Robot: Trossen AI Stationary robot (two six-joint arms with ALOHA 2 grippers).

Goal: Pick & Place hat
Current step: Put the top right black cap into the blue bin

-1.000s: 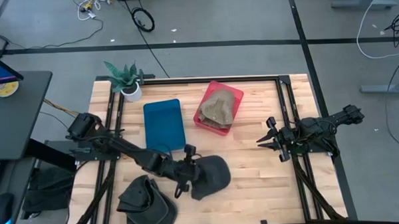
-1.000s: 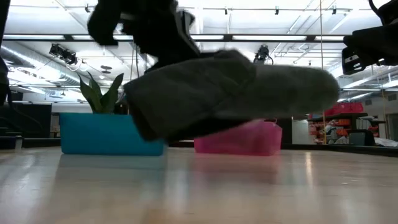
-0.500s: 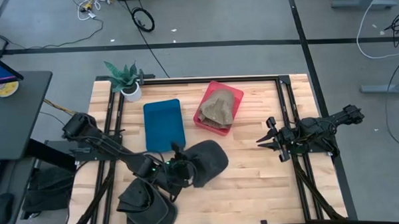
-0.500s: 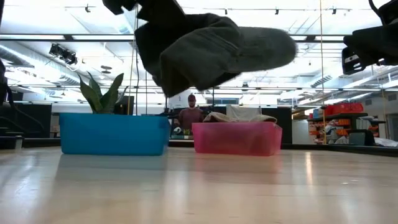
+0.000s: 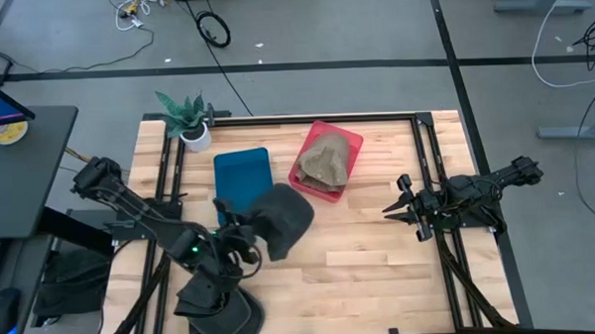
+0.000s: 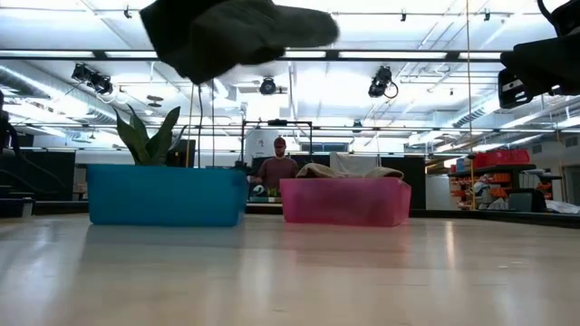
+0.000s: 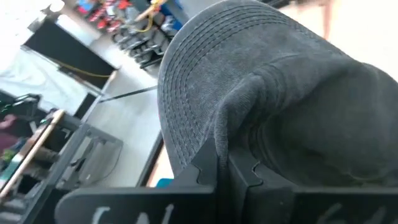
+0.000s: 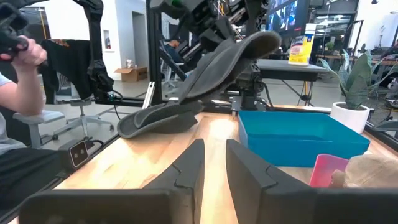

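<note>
A dark grey cap (image 5: 279, 219) hangs in the air just off the near end of the blue bin (image 5: 243, 179), held by my left gripper (image 5: 242, 236), which is shut on it. The low view shows the cap (image 6: 236, 32) high above the table. A second dark cap (image 5: 221, 301) lies flat by the table's near-left edge. A tan hat (image 5: 325, 158) sits inside the pink bin (image 5: 348, 137). My right gripper (image 5: 406, 209) waits mostly shut at the table's right side, touching nothing. My left gripper pinches a raised fold of the cap's cloth (image 7: 231, 134) between its two fingers (image 7: 208, 171), beside the stitched brim (image 7: 180, 93). The fingers come from the table's left, slanting. The cap is lifted clear and juts past the fingers toward the table's right.
A potted plant (image 5: 187, 119) stands at the far-left corner behind the blue bin. Black frame rails (image 5: 432, 172) run along both sides of the table. Bare wood lies between the bins and my right arm. A person's hand (image 8: 25, 53) shows beyond the table's near side.
My left gripper, still shut on the cap, has risen and moved toward the table's far and left edges, toward the blue bin. The cap has gone from low over the table to lifted well clear, turning as it went.
</note>
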